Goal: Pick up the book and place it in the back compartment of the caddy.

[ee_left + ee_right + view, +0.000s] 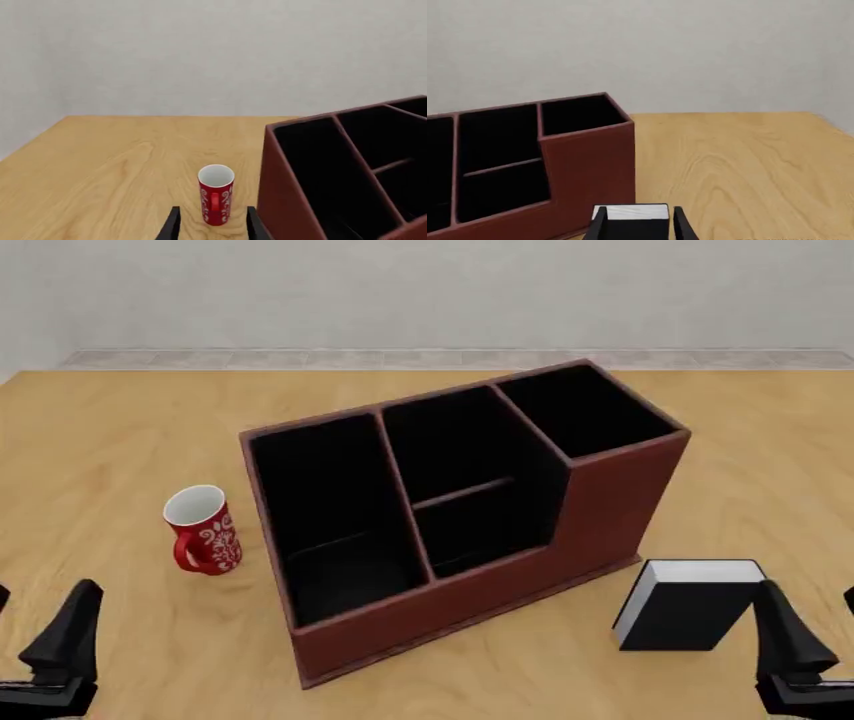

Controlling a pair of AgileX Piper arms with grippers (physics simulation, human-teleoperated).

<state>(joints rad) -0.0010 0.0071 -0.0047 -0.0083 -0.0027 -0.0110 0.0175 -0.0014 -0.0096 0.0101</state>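
a red-and-white mug (203,530) (upright) on the wooden table (107,440).

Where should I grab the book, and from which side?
Use the right gripper, which has the book right ahead. It stands upright, page edges up, so I'd come from above and close across its thin width, near the top, on the two black covers.
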